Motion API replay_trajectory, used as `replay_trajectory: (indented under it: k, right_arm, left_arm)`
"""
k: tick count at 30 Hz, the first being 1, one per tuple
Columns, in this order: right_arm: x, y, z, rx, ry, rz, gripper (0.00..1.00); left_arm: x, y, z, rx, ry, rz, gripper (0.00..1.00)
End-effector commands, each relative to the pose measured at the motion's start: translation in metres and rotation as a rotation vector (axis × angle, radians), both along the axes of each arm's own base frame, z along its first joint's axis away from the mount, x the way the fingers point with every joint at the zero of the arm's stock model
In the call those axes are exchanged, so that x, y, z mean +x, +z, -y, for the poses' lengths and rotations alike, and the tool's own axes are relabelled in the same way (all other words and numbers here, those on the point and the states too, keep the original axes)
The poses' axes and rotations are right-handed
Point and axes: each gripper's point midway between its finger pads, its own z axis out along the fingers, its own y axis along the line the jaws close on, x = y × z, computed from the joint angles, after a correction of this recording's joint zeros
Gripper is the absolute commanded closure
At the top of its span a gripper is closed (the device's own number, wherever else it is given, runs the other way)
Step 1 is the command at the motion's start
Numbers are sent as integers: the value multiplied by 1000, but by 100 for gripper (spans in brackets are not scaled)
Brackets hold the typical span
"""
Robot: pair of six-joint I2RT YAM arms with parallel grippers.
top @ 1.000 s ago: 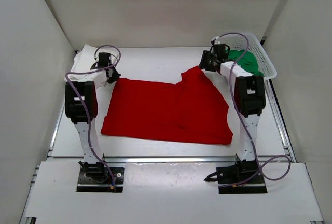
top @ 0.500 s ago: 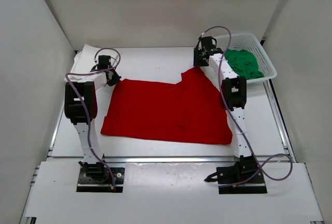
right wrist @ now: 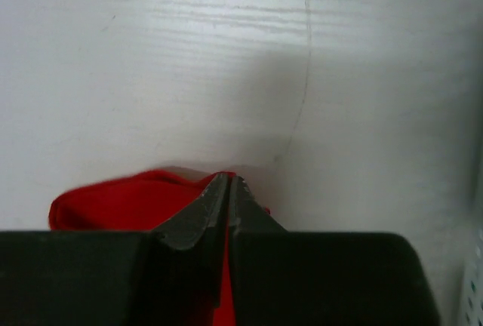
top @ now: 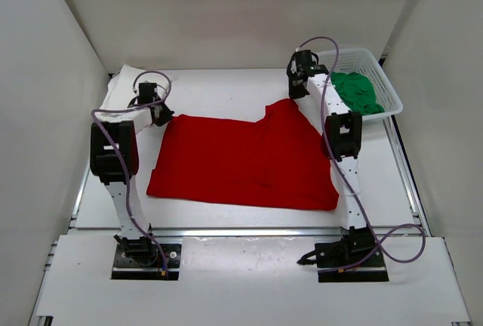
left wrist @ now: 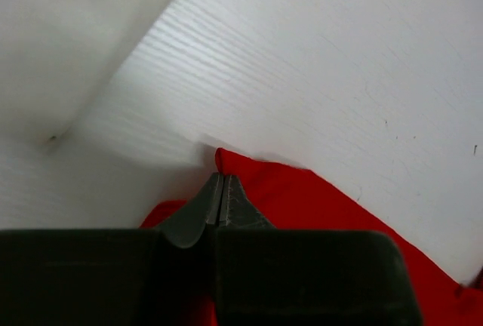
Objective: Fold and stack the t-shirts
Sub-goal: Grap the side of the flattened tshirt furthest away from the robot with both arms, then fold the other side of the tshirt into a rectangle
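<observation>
While it lay flat mid-table, red t-shirt: first fold already made.
Green t-shirt: bunched in basket, far right.
Left gripper: fingers pressed together on the far-left corner.
Right gripper: pinching the far-right corner.
Next: probably raise both corners evenly toward the near hem.

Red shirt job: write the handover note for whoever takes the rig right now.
Left gripper: shut on the far-left corner of the red shirt.
Right gripper: shut on the red shirt's far-right corner.
Red shirt lies folded once on the table between the arms.
Green shirt is bunched in the basket, far right.
White shirt lies at the table's far-left corner; whether it is folded cannot be told.
Done: both far corners of the red shirt gripped.
Left: finish folding the red shirt, fetch and fold the green, stack all three.
</observation>
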Motion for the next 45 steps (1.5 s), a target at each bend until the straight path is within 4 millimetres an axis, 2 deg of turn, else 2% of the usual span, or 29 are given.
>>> replay_trajectory:
  k: [1, 4, 5, 6, 8, 9, 10, 11, 12, 13, 15, 16, 17, 18, 19, 21, 23, 24, 27, 29, 31, 32, 33, 36, 37, 38, 39, 42, 45]
  right_arm:
    - [-14, 97, 7, -28, 34, 99, 100]
    - [-37, 108, 15, -28, 26, 43, 99]
    - [-49, 109, 9, -19, 40, 14, 100]
    - [-53, 125, 14, -17, 28, 30, 100]
    - [-74, 117, 17, -50, 34, -26, 100]
    - [-75, 143, 18, -36, 31, 37, 100]
    - [-90, 123, 21, -47, 30, -17, 100]
    - [-105, 119, 21, -33, 33, -12, 100]
    - [-117, 117, 20, -20, 42, 9, 100]
    - [-121, 132, 19, 1, 29, 51, 100]
    - [-147, 112, 25, -10, 23, 13, 100]
    - [-150, 124, 25, -6, 9, 54, 100]
    - [-163, 106, 26, -5, -1, 9, 99]
    - [-175, 107, 27, 3, -6, 22, 100]
    - [-178, 116, 29, 15, -14, 58, 100]
    - [-200, 103, 32, 29, -37, 38, 100]
    - [-212, 116, 39, 25, -65, 98, 99]
    - [-222, 104, 42, 20, -75, 78, 100]
    - [-244, 98, 49, 40, -105, 80, 99]
    - [-253, 108, 52, 64, -127, 136, 100]
    - [-268, 100, 55, 74, -141, 132, 100]
    - [-271, 104, 56, 86, -149, 148, 100]
    - [-279, 95, 59, 83, -157, 131, 99]
    - [-300, 86, 64, 95, -188, 133, 100]
    - [-305, 90, 64, 109, -195, 158, 100]
    - [-313, 88, 65, 115, -198, 165, 100]
    - [-316, 93, 64, 128, -206, 183, 100]
    - [-340, 68, 64, 130, -228, 144, 100]
    - [-352, 58, 52, 201, -217, 136, 99]
  left_arm:
    - [3, 56, -18, -57, 48, 142, 100]
    - [-2, 68, -18, -79, 51, 166, 100]
    - [-5, 72, -15, -90, 49, 171, 100]
    - [-10, 72, -17, -88, 54, 172, 100]
    - [-13, 80, -16, -104, 53, 198, 100]
    - [-16, 85, -15, -104, 46, 211, 100]
    - [-18, 88, -13, -106, 43, 219, 100]
    - [-22, 87, -10, -130, 41, 217, 100]
    - [-29, 82, -11, -141, 47, 203, 100]
    - [-30, 86, -13, -148, 55, 220, 100]
    - [-35, 88, -12, -155, 51, 223, 100]
    - [-41, 87, -12, -153, 49, 217, 100]
    - [-43, 86, -11, -164, 49, 217, 100]
    - [-50, 87, -12, -172, 47, 220, 100]
    - [-56, 84, -12, -168, 51, 220, 100]
    - [-61, 86, -16, -165, 57, 223, 100]
    - [-71, 86, -20, -181, 68, 231, 100]
    - [-73, 86, -20, -197, 61, 231, 100]
    - [-86, 83, -25, -200, 67, 225, 100]
    - [-100, 78, -33, -208, 91, 222, 100]
    - [-103, 86, -34, -248, 89, 255, 100]
    - [-105, 86, -35, -265, 93, 255, 100]
    - [-107, 85, -34, -268, 87, 247, 100]
    - [-116, 86, -33, -262, 79, 248, 100]
    - [-122, 85, -32, -271, 85, 246, 100]
    - [-131, 78, -30, -293, 85, 237, 100]
    - [-134, 79, -32, -305, 94, 248, 100]
    - [-149, 59, -26, -330, 89, 190, 100]
    - [-165, 39, -26, -350, 124, 149, 96]
